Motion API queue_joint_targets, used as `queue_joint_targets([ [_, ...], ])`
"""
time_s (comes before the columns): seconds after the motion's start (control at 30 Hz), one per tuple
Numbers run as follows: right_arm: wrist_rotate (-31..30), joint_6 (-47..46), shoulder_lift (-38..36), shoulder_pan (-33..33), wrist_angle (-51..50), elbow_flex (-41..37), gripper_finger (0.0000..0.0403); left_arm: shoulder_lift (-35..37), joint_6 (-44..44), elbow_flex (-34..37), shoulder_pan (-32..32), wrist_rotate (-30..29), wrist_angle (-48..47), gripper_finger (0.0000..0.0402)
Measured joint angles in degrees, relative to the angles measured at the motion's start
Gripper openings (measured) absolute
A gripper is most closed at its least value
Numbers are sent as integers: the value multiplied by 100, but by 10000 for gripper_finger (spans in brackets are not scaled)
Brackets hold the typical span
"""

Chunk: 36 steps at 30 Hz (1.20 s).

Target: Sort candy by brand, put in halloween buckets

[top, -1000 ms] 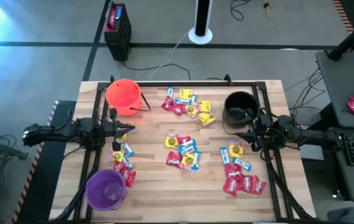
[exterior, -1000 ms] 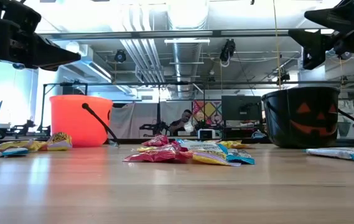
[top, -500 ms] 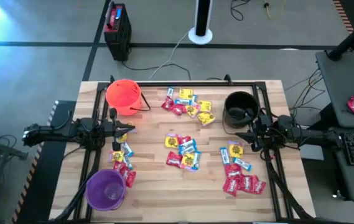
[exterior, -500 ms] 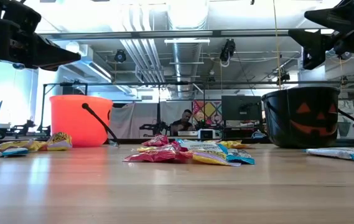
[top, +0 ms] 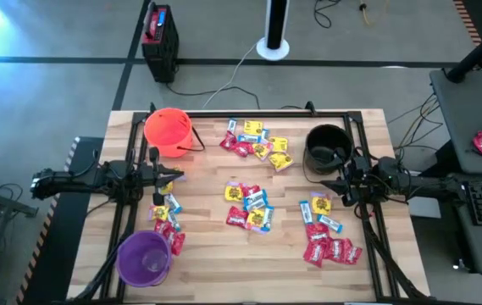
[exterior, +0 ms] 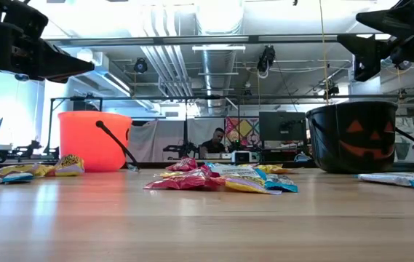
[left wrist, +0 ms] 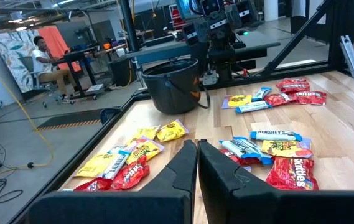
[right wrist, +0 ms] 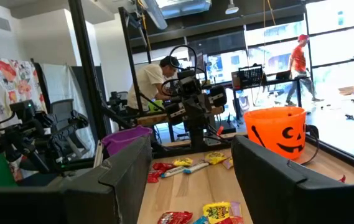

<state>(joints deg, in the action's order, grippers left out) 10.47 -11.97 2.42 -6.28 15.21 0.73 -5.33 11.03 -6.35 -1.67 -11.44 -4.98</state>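
My left tool pressed together above the worktop beside the orange bucket, my right tool spread, empty, near the black bucket, candy scattered between

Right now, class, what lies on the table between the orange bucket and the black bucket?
In the high view, a cluster of candy in red, yellow and blue-and-white packets lies on the table between the orange bucket and the black bucket.

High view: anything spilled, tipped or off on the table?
Nothing stands out. The orange bucket, black bucket and purple bucket stand upright, and the candy lies in loose unsorted piles on the table, none over the edge.
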Motion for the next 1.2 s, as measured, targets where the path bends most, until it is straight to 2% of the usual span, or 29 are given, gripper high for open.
queue_joint_targets([
  [1.2, 0, -7, 0, 0, 2, 0, 215, 0, 167, 0, -1, -4, 2, 0],
])
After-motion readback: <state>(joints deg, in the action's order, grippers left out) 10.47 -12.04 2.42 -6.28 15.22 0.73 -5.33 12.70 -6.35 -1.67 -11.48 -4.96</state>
